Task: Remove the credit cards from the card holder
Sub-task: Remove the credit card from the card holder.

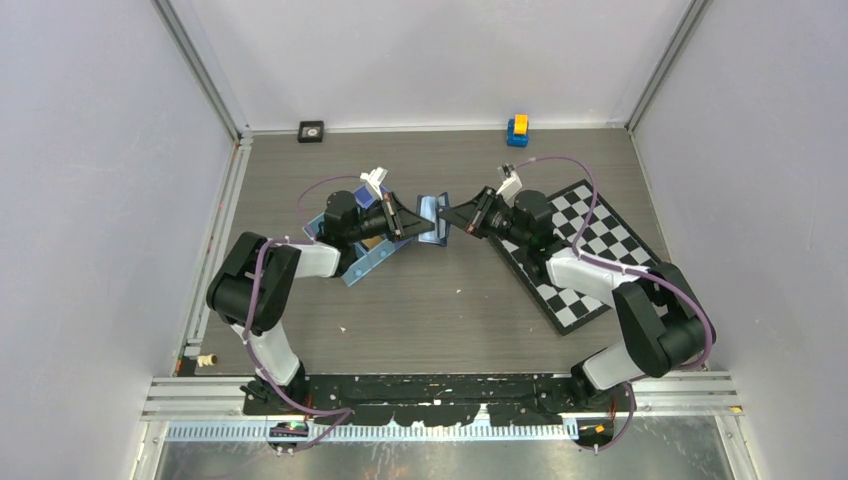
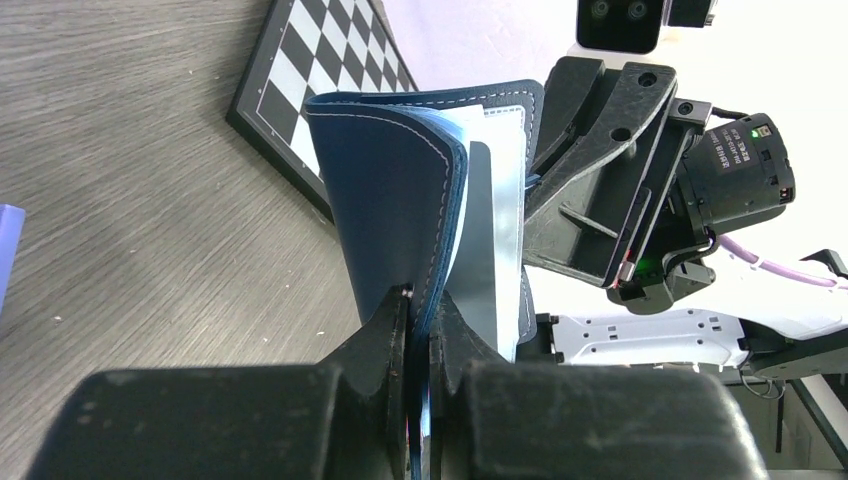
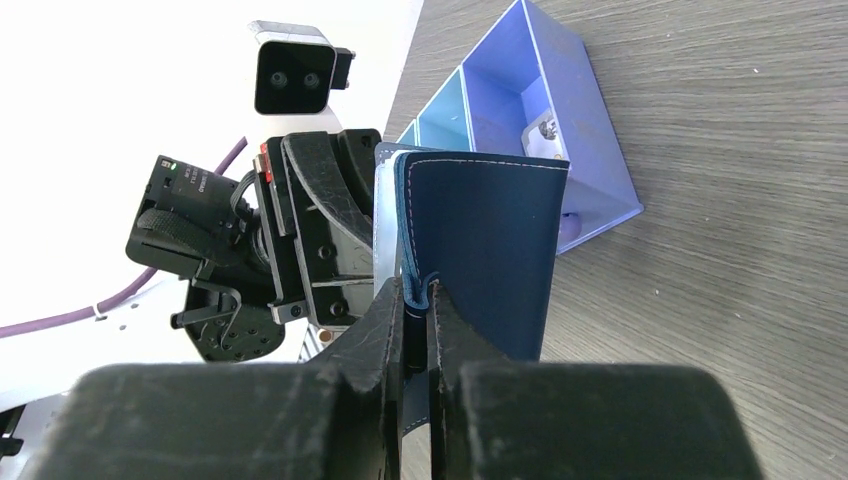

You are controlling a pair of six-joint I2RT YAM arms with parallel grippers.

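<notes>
The card holder point(image 1: 433, 218), dark navy with pale stitching, hangs above the table between both arms, partly opened like a book. My left gripper point(image 2: 420, 310) is shut on the edge of one navy cover point(image 2: 390, 200). My right gripper point(image 3: 418, 292) is shut on the edge of the other cover point(image 3: 490, 250). In the top view the left gripper point(image 1: 408, 222) and right gripper point(image 1: 452, 222) face each other across it. Pale grey-blue panels point(image 2: 492, 250) show between the covers. I cannot tell whether they are credit cards or lining.
A light-blue three-compartment tray point(image 1: 365, 262) lies under the left arm, with a small object point(image 3: 545, 130) in one compartment. A chessboard point(image 1: 585, 250) lies under the right arm. A blue-and-yellow block point(image 1: 517, 130) and a black square point(image 1: 311, 131) sit by the back wall.
</notes>
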